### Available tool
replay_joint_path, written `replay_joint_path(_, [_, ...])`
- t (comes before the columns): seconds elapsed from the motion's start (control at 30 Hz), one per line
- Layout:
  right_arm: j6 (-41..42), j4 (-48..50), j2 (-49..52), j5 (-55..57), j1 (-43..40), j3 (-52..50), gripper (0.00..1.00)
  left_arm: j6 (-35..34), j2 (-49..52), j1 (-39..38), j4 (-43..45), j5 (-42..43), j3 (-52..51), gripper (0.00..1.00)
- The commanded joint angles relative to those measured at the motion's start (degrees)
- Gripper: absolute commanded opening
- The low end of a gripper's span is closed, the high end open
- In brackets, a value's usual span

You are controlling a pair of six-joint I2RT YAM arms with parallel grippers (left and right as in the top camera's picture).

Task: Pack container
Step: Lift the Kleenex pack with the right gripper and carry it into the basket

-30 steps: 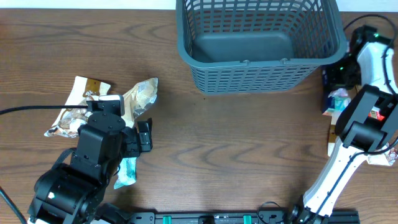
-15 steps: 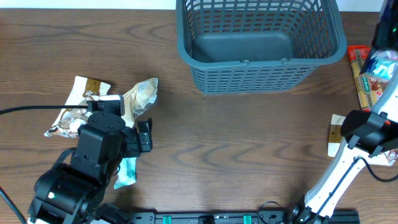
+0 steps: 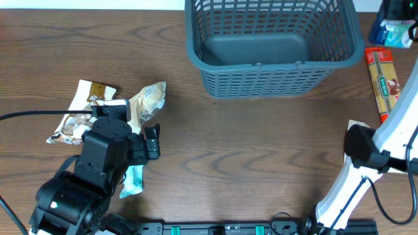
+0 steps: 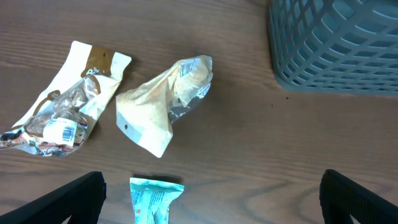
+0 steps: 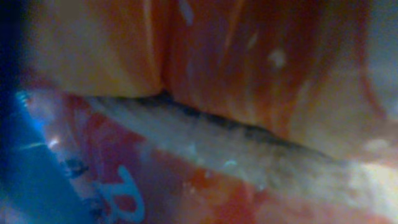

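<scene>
Overall: a brown wooden table (image 3: pixel 261 150) carries the container (image 3: pixel 274 65) at its far edge, with snack packets lying to either side of it and an arm at each near corner
Container: a large dark grey-blue basket with slotted sides and a thick rim, standing upright at the far middle of the table; its solid base is in full view from overhead, and one corner shows at the top right of the left wrist view
Left pincer (image 4: pixel 211 177): jaws spread wide with nothing between them, hanging above the table near the left-hand packets and well apart from the container
Right pincer (image 3: pixel 390 18): at the far right corner, just beyond the container's right rim, closed on a blue packet (image 3: pixel 394 32); in the right wrist view the wrapper fills the picture as a blur of orange, red and blue, and the fingers themselves cannot be made out
Cream pouch (image 4: pixel 165 102): crumpled, lying flat on the table left of the container
Clear packet (image 4: pixel 68 102): brown and white top, lying just left of the cream pouch
Teal packet (image 4: pixel 155 200): on the table between the left pincer's fingers, cut off by the lower edge of the wrist view
Long red packet (image 3: pixel 382 81): flat on the table to the right of the container, lengthwise away from the robot
</scene>
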Motion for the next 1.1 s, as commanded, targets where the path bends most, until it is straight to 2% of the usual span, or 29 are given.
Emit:
replay_joint_path(0.0, [0.9,1.18,-3.08,-3.65,2.12,1.33,0.02,0.35,0.02,0.24,-0.2,-0.68,1.03,0.99])
replay_joint_path(0.27, [5.46,2.21,-0.96,-5.11,9.75,0.24,0.02,0.35,0.02,0.24,-0.2,-0.68,1.03,0.99])
replay_joint_path(0.43, [6.01,2.34,0.9,-1.31,13.14,-1.33,0.02,0.35,0.02,0.24,-0.2,-0.68,1.03,0.99])
replay_joint_path(0.77, [5.99,3.08,5.55,0.07,13.9,-7.72,0.01,0.35,0.02,0.24,-0.2,-0.68,1.03,0.99])
replay_joint_path(1.07, [7.06,3.39,10.05,-0.37,13.99,-8.41,0.01,0.35,0.02,0.24,-0.2,-0.68,1.03,0.99])
